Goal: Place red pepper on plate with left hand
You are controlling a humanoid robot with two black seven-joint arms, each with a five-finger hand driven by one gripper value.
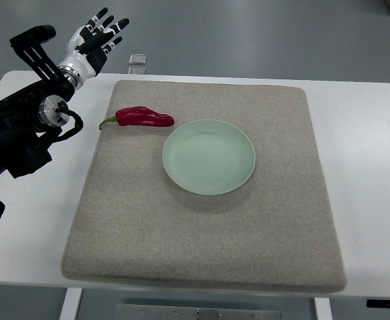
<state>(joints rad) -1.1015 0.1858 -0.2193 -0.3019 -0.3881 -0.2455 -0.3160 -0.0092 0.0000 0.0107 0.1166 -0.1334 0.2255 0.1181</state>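
A red pepper (145, 118) lay on its side on a grey felt mat (201, 233) atop a white bench (375, 167), its green stem (107, 122) pointing toward the left edge of the picture and its tip just beside the rim of a pale green plate (209, 157) — close, but not on it. The plate sat near the middle of the mat, upright and bare. The robot's left hand (96, 37) hovered beyond the mat's far left corner, well apart from the pepper, its black-and-white fingers (112, 28) stretched out and spread, holding nothing. Its dark arm (21, 127) reached in from the left edge, over the bench's left side. A small clear object (137, 63) — too small to identify — rested at the bench's far edge, just beyond the mat.
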